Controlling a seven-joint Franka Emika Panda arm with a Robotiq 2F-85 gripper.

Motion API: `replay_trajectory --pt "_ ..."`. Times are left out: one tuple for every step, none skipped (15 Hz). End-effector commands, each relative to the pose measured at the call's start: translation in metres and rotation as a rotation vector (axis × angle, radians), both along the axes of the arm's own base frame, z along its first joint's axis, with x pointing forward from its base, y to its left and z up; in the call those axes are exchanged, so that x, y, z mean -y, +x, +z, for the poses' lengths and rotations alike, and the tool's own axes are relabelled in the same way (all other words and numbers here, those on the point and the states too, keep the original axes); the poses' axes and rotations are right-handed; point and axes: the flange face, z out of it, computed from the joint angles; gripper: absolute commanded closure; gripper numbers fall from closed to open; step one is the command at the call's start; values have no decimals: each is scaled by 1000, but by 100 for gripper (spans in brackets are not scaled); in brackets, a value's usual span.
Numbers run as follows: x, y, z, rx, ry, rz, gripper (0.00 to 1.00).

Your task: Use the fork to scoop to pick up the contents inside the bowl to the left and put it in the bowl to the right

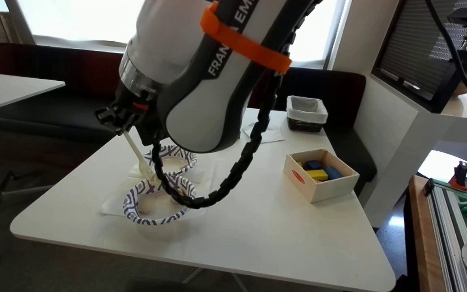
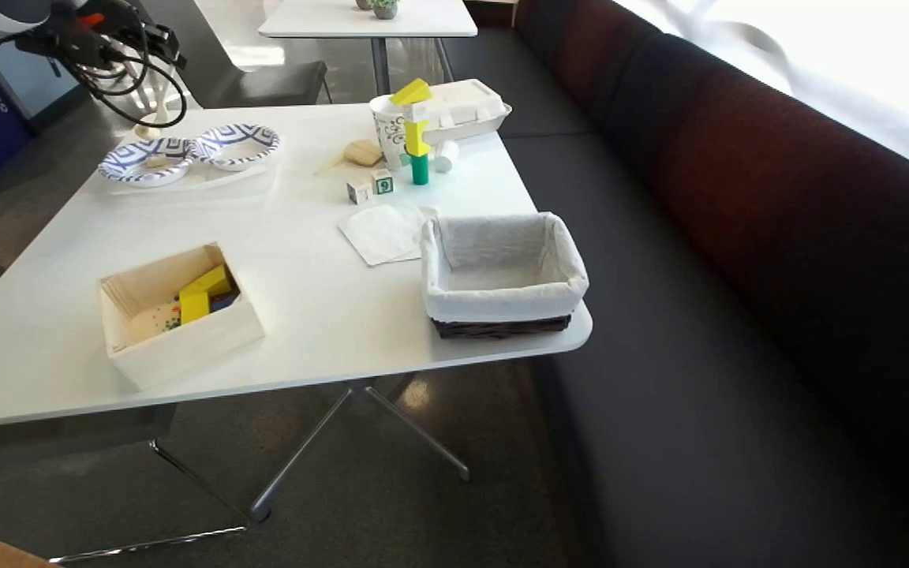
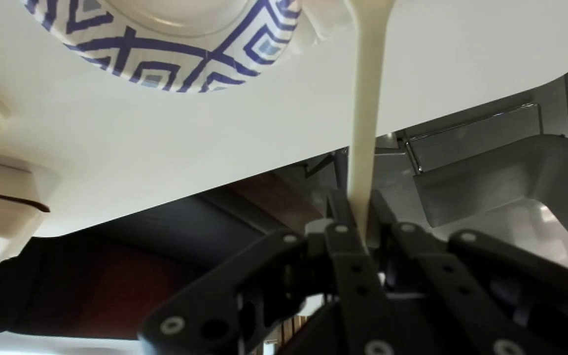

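My gripper [image 1: 120, 129] is shut on the pale plastic fork; its fingertips [image 3: 360, 214] pinch the handle in the wrist view. The fork [image 1: 137, 153] points down, its head by the rim between two patterned paper bowls; it also shows in an exterior view [image 2: 161, 91] and the wrist view [image 3: 367, 93]. The nearer bowl [image 1: 130, 205] holds a beige piece [image 1: 147, 204]; the bowl also shows in an exterior view [image 2: 117, 164]. The second bowl [image 1: 178, 151] stands beside it, also seen in an exterior view [image 2: 261, 136]. The fork's tines and any load are unclear.
A wooden box [image 1: 312, 194] with coloured blocks and a cloth-lined basket [image 2: 502, 306] stand on the table. A cup [image 2: 388, 130], stacked blocks [image 2: 417, 140], a white carton [image 2: 466, 110] and napkins [image 2: 379, 234] are farther off. The arm's black cable [image 1: 217, 196] hangs before the bowls.
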Motion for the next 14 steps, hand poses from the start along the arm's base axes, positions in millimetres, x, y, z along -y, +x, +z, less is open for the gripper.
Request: replay_trajectory --pt "1 -12 -11 24 18 -68 97" --pt "0 -14 -13 23 21 -80 97" --pt "-1 -14 -15 21 24 -93 97" --pt "-2 -16 -17 17 29 -104 97" --pt "-3 -16 -19 16 29 -110 97" --pt "-5 -17 -19 16 30 -113 97" --pt "-5 -16 -17 20 26 -111 97" --pt "-6 -16 -13 29 22 -112 97" --pt "-6 -16 -9 36 19 -112 97" --pt "-7 -16 -5 46 11 -117 97" --pt "-6 -17 -2 55 -2 -127 97" --pt "-6 -21 2 68 -10 -152 97" --pt "-7 -25 6 67 -17 -158 97" --pt "-1 -14 6 55 -9 -123 89"
